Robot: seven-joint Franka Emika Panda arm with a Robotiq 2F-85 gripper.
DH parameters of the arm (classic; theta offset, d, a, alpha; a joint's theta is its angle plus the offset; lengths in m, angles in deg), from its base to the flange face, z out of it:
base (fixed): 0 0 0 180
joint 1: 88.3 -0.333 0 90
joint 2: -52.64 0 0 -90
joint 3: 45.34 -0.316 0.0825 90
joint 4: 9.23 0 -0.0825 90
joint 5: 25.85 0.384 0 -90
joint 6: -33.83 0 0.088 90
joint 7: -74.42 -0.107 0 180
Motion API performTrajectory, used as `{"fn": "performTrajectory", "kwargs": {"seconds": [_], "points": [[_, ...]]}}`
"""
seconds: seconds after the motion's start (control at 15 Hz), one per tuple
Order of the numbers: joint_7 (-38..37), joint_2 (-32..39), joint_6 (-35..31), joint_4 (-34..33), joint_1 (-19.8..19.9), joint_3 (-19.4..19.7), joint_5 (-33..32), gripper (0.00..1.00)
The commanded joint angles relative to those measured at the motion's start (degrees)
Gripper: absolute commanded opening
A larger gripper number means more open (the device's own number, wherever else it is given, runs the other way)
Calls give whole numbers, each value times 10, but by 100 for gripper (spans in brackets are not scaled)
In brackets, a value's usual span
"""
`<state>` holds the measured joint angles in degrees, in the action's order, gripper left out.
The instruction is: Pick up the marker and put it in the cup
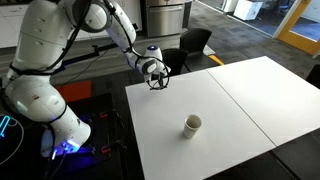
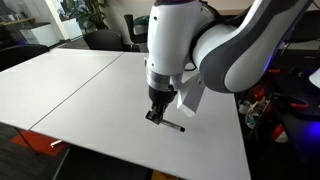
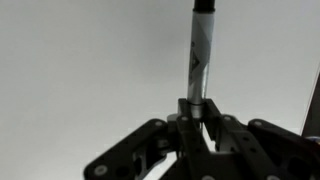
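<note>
The marker [image 3: 200, 60] is a thin silver stick with a black tip. In the wrist view it runs from between my fingers toward the top of the frame. In an exterior view it [image 2: 172, 125] is held low above the white table, sticking out from the fingertips. My gripper [image 3: 195, 108] is shut on the marker's near end, a little above the table surface near the table's edge [image 2: 154, 114]. It also shows in an exterior view [image 1: 154, 80]. The small white cup [image 1: 192, 124] stands upright on the table, well away from the gripper. The cup is out of sight in the wrist view.
The white table [image 1: 250, 95] is made of two joined tops with a seam. Black office chairs [image 1: 190, 45] stand behind it. The robot base [image 1: 45, 110] and cables with lit electronics [image 2: 290, 105] sit beside the table edge.
</note>
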<state>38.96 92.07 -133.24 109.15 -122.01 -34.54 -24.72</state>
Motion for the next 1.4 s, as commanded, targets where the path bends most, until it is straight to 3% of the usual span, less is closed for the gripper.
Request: {"fn": "performTrajectory", "kwargs": {"seconds": [0.0,0.33,0.6,1.0,1.33], "points": [[-72,-49,6,40,-80,84,-20,5],[-150,-85,18,66,-164,198,-62,5],[-192,-107,29,81,-199,259,-97,5],[-198,-149,82,78,-176,275,-116,5],[-251,-175,139,52,-159,291,-178,5]]}}
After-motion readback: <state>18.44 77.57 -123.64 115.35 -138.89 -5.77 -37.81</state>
